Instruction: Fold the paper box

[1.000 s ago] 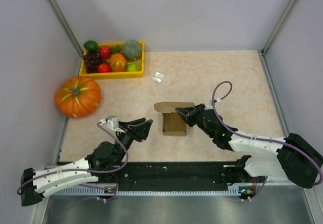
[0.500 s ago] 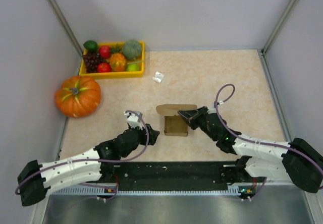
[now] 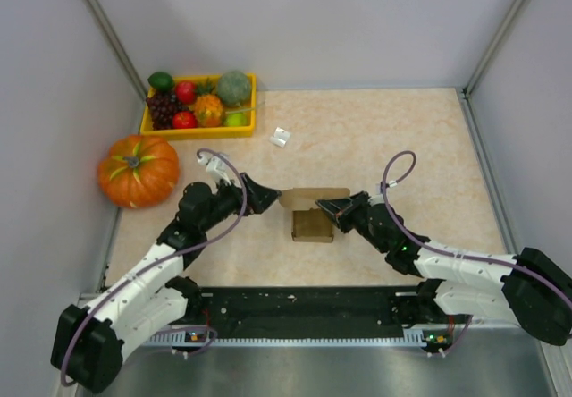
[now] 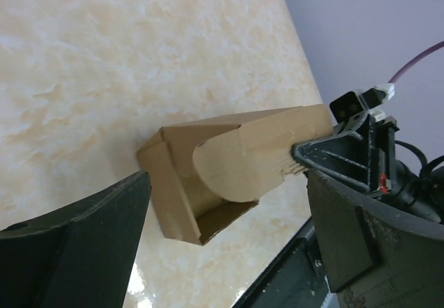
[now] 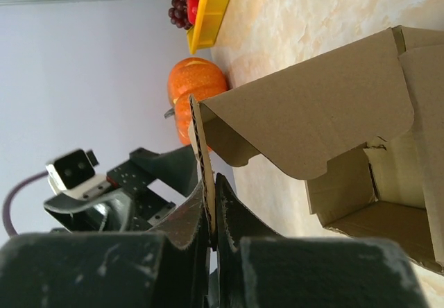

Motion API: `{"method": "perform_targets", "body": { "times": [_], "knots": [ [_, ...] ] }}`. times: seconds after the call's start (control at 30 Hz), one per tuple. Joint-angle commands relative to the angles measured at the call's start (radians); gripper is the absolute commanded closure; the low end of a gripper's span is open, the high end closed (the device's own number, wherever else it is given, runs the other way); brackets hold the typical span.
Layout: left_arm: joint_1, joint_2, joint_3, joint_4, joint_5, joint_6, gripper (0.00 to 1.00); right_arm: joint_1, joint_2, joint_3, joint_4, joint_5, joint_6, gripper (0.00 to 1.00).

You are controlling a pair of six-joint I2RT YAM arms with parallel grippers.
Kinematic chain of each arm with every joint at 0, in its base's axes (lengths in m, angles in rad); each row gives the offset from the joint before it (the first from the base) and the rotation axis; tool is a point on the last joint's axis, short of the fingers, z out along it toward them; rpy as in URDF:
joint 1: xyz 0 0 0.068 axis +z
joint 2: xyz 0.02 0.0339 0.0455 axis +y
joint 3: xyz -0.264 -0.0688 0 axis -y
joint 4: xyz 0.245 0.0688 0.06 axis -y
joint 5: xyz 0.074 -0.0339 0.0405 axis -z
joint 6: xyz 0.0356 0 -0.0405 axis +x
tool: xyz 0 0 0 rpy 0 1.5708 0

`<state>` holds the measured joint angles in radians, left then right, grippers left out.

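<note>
The paper box (image 3: 310, 224) is a small brown cardboard box, open on top, with its lid flap (image 3: 313, 197) raised at the back. In the right wrist view, my right gripper (image 5: 211, 204) is shut on the edge of a cardboard flap (image 5: 202, 148), with the box (image 5: 326, 107) beyond. In the top view that gripper (image 3: 323, 206) sits at the box's right back corner. My left gripper (image 3: 266, 197) is open at the box's left back corner. The left wrist view shows its fingers (image 4: 76, 245) spread wide, with the box (image 4: 208, 169) beyond them, untouched.
An orange pumpkin (image 3: 138, 171) sits at the left wall. A yellow tray (image 3: 198, 131) of toy fruit stands at the back left. A tiny white object (image 3: 281, 137) lies behind the box. A black rail (image 3: 304, 303) runs along the near edge.
My left arm has moved back from the box's left front side to its left back corner. The box and right gripper have shifted slightly right.
</note>
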<state>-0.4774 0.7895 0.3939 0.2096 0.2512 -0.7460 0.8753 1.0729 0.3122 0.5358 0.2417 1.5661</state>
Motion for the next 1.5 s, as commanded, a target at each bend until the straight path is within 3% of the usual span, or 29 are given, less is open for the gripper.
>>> {"method": "perform_targets", "body": {
  "times": [0.0, 0.27, 0.5, 0.73, 0.97, 1.03, 1.13, 1.17, 1.23, 1.3, 1.47],
  "knots": [
    [0.033, 0.143, 0.112, 0.054, 0.233, -0.039, 0.02, 0.010, -0.016, -0.013, -0.017, -0.007, -0.046, 1.00],
    [0.036, 0.387, 0.206, 0.174, 0.429, -0.058, 0.02, 0.008, -0.014, -0.015, -0.013, -0.007, -0.058, 1.00],
    [0.029, 0.488, 0.229, 0.209, 0.448, -0.070, 0.02, 0.010, -0.008, -0.001, -0.023, -0.019, -0.087, 1.00],
    [0.014, 0.551, 0.221, 0.310, 0.481, -0.128, 0.19, 0.008, -0.007, 0.001, -0.034, -0.021, -0.093, 1.00],
    [-0.020, 0.562, 0.235, 0.281, 0.454, -0.104, 0.37, 0.008, -0.014, 0.010, -0.050, -0.031, -0.110, 1.00],
    [-0.023, 0.565, 0.232, 0.278, 0.456, -0.096, 0.37, 0.010, -0.025, 0.011, -0.059, -0.035, -0.118, 0.98],
    [-0.023, 0.548, 0.229, 0.235, 0.428, -0.066, 0.40, 0.010, -0.073, 0.033, -0.133, -0.041, -0.181, 0.83],
    [-0.024, 0.545, 0.229, 0.215, 0.415, -0.040, 0.41, 0.010, -0.094, 0.056, -0.274, -0.044, -0.254, 0.70],
    [-0.024, 0.539, 0.227, 0.186, 0.411, -0.012, 0.42, 0.010, -0.128, 0.137, -0.399, -0.068, -0.352, 0.62],
    [-0.024, 0.540, 0.227, 0.177, 0.410, -0.001, 0.43, 0.007, -0.148, 0.194, -0.562, -0.113, -0.493, 0.45],
    [-0.032, 0.536, 0.230, 0.159, 0.415, 0.030, 0.44, -0.001, -0.249, 0.324, -0.926, -0.226, -0.789, 0.23]
  ]
}}
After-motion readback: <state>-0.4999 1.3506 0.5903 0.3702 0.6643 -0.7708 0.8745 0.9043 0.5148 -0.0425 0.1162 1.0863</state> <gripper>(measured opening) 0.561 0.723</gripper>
